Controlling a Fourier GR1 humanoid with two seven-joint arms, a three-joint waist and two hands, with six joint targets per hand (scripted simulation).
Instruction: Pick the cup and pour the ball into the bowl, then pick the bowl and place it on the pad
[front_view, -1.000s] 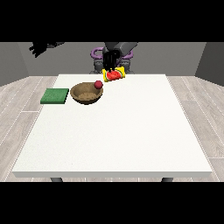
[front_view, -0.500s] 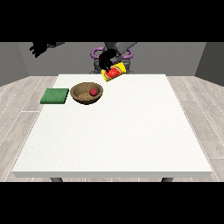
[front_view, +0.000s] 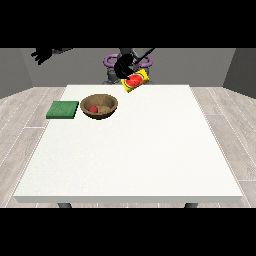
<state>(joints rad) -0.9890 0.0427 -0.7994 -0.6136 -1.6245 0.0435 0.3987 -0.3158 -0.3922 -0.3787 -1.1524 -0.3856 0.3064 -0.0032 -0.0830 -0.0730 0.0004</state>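
Observation:
A yellow cup (front_view: 135, 80) with a red marking on its side hangs tipped above the table's far edge. The hand at the view's right (front_view: 122, 68) is shut on the cup. Left of it and nearer, a brown wooden bowl (front_view: 107, 112) stands on the table with a red ball (front_view: 93, 108) lying in it. A green pad (front_view: 63, 109) lies flat just left of the bowl. The hand at the view's left (front_view: 41, 55) is raised high off to the far left, away from the table, fingers spread.
The white table (front_view: 130, 150) spreads wide in front of and to the right of the bowl. The robot's body (front_view: 127, 60) stands behind the far edge.
The red ball has gone from the bowl's rim down into the bowl. The cup, first low over the far edge, has been lifted and drawn back to the right, staying tilted.

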